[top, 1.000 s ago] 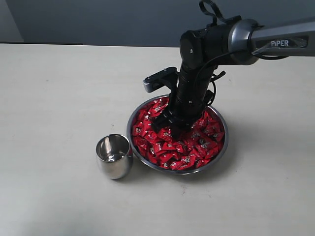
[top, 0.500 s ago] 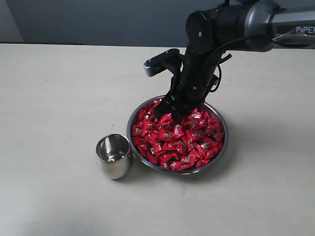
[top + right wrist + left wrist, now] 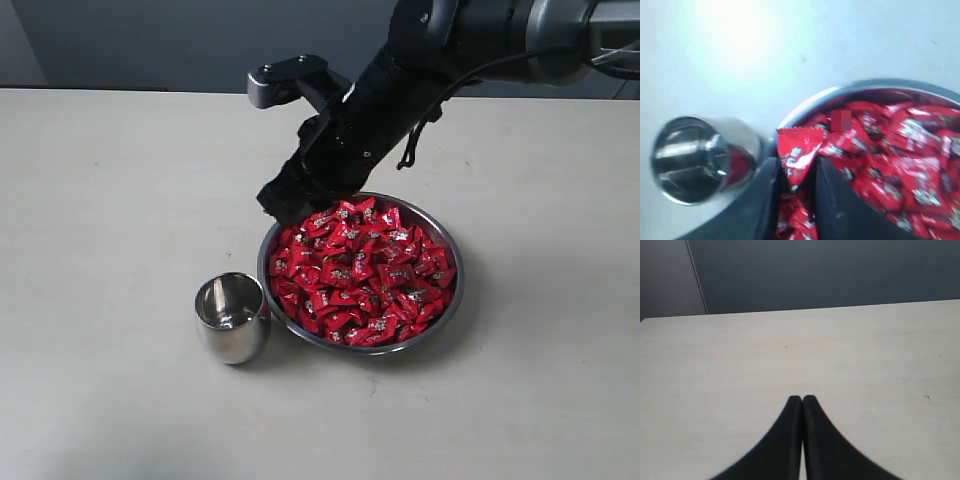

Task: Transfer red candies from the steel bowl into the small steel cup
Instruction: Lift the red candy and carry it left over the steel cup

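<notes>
The right tool (image 3: 797, 166), jaws narrowed to a slit, pinches one red candy (image 3: 795, 149) over the rim of the steel bowl (image 3: 440, 226), heaped with red candies (image 3: 370, 272). The small steel cup (image 3: 232, 316) stands just beside it on the table (image 3: 100, 200). The left tool (image 3: 802, 401) is pressed together, empty

The red candies (image 3: 360, 270), at centre right of the exterior view, are glossy red with small white-grey marks at their middles. They fill the steel bowl (image 3: 453, 300), whose bright silver rim mirrors some of that red, and the small steel cup (image 3: 232, 318) at lower left is the same polished silver, with a red reflection on its side in the right wrist view. The right gripper (image 3: 284, 204) and the left gripper (image 3: 802, 401) are matt black, the table (image 3: 100, 220) is plain pale beige, and the wall (image 3: 180, 40) along the top is dark blue-grey.
</notes>
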